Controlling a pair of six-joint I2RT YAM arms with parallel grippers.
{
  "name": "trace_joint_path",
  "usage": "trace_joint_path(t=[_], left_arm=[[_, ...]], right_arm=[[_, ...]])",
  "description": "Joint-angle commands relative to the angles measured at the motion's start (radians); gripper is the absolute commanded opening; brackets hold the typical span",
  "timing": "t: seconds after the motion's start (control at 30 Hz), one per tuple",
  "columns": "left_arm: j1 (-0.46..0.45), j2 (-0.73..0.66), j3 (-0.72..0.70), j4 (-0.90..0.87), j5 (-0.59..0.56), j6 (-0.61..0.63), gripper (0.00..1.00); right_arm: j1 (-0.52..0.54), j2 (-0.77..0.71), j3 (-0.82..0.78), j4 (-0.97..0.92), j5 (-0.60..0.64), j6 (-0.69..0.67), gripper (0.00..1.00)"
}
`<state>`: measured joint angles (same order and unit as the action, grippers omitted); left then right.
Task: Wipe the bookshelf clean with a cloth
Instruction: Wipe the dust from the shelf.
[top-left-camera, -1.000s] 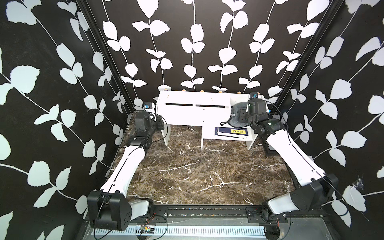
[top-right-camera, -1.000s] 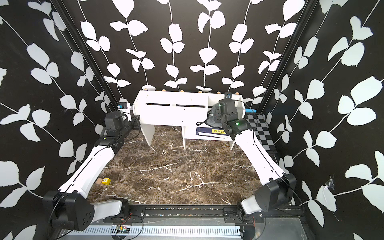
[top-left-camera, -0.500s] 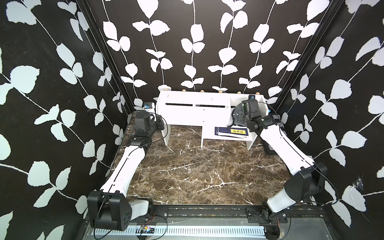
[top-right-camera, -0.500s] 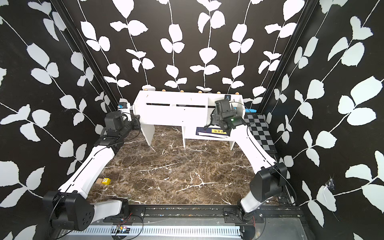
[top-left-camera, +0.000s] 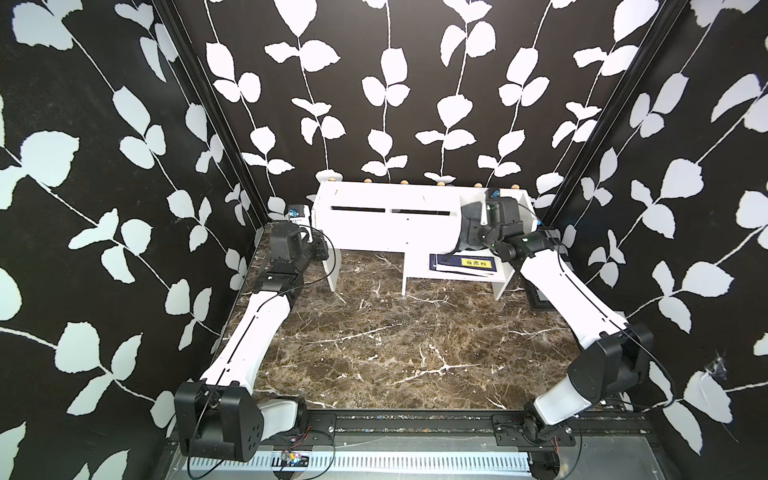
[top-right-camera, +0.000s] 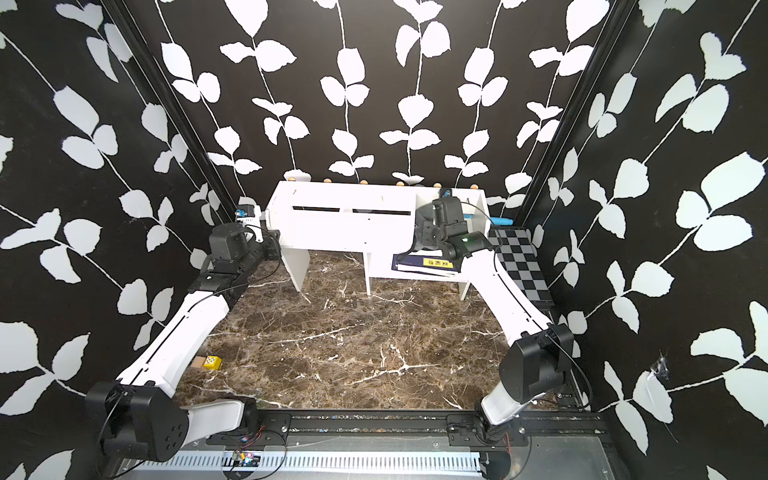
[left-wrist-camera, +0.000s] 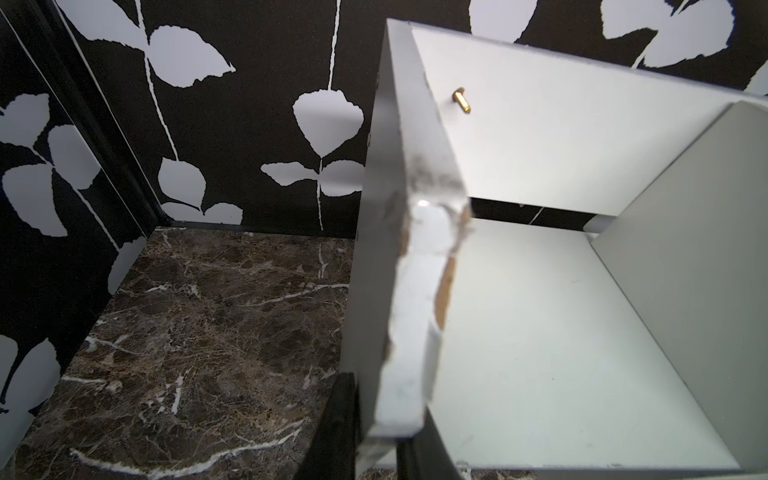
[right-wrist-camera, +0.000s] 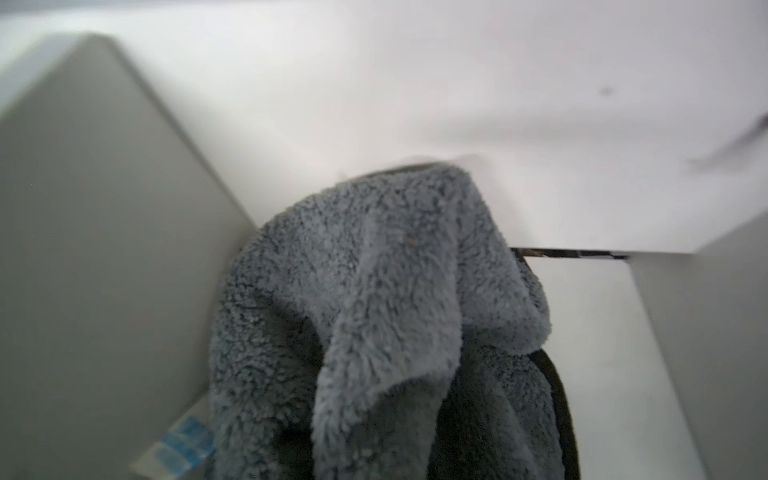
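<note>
- The right gripper (top-left-camera: 473, 235) is closed tight on a fluffy dark grey fabric cloth (right-wrist-camera: 374, 311), which is draped over its fingers and hides them in the right wrist view.
- The cloth is held inside the open end compartment of a low, wide white board bookshelf (top-left-camera: 386, 228), close to its white inner walls; whether it touches them cannot be told.
- A flat dark blue booklet with a yellow label (top-left-camera: 465, 264) is seen just below this gripper, on the lower shelf.
- A black-and-white checkered board (top-right-camera: 519, 262) lies just beside it, on its outer side.
- The left gripper (left-wrist-camera: 374, 440) is closed narrowly on the chipped edge of the bookshelf's side panel, which is clamped between its black fingers (left-wrist-camera: 336, 415).
- A small brass screw (left-wrist-camera: 461, 101) is seen beyond that gripper, in the inner wall.
</note>
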<state>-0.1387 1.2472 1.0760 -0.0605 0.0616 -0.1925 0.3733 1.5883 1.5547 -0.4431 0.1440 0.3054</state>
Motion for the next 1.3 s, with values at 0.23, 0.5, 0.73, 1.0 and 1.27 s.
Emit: trace_joint_path(t=[0.23,0.5,0.73,1.0,1.27], left_arm=[[-0.019,-0.041,-0.007,0.028,0.072,-0.084,0.00],[-0.019,-0.040,-0.008,0.027,0.067,-0.085,0.00],[-0.021,-0.039,-0.007,0.025,0.068,-0.086,0.00],[-0.024,-0.042,-0.009,0.026,0.065,-0.081,0.00],[-0.024,-0.048,-0.010,0.026,0.054,-0.078,0.00]], right_arm=[[-0.020,-0.026,-0.012,-0.074,0.154,0.001,0.34],[-0.019,-0.054,-0.035,-0.075,0.085,0.001,0.76],[-0.019,0.042,-0.028,-0.095,0.036,0.030,0.59],[-0.024,0.020,-0.021,-0.147,0.341,0.056,0.00],[-0.047,-0.009,0.033,-0.141,0.453,0.010,0.00]])
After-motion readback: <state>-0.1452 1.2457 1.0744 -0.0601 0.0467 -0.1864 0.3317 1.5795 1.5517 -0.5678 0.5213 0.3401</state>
